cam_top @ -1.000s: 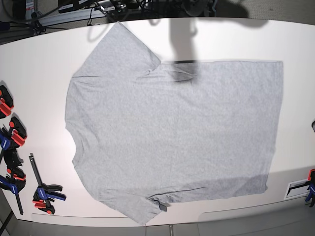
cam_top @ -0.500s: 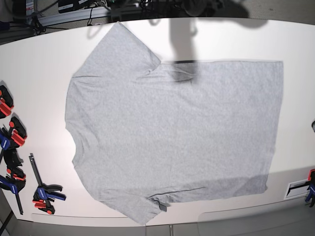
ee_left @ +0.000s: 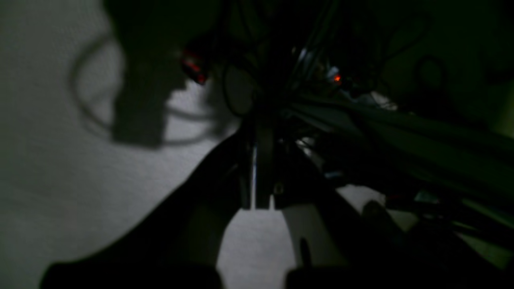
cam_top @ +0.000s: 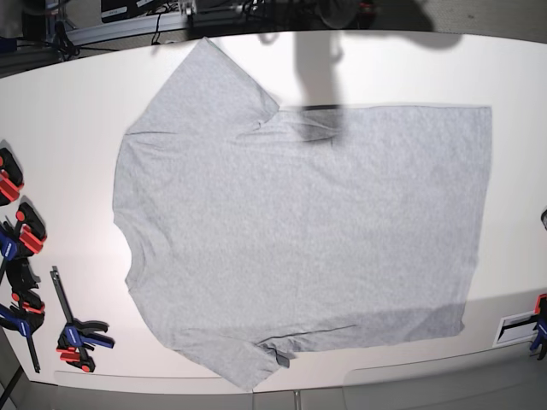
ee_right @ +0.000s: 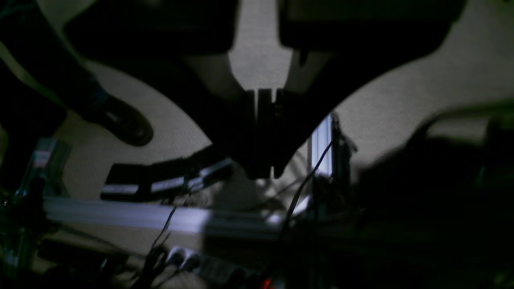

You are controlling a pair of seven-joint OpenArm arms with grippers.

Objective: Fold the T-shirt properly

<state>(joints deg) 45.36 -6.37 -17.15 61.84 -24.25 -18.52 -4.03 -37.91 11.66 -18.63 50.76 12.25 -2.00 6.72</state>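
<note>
White tabletop fills the base view, and the shirt (cam_top: 299, 231) lies flat across most of the table (cam_top: 68, 128), plain side up, with no fold made yet. Its collar end faces the table's left edge, its hem runs parallel to the right edge, one sleeve reaches toward the far edge and the other lies at the near edge with a small tuck of cloth beside it. A faint crease sits below the far sleeve, where a dark shadow falls across the fabric. Neither arm shows in the base view. Each wrist view is dim, but the left gripper (ee_left: 257, 188) has its jaws pressed together on nothing, above pale floor and cables, and the right gripper (ee_right: 263, 116) is likewise closed and empty, looking at a rail and wires off the table. The step in hand looks like the opening reach. To do it well, both jaws should spread before coming down, one taking the far sleeve's shoulder and the other the far hem corner, pinching only the two layers at the edge, then carrying that side over evenly so the fold line stays straight and the crease is smoothed out. Clamps (cam_top: 77, 335) lie by the table's near-left corner, well apart from the shirt.
</note>
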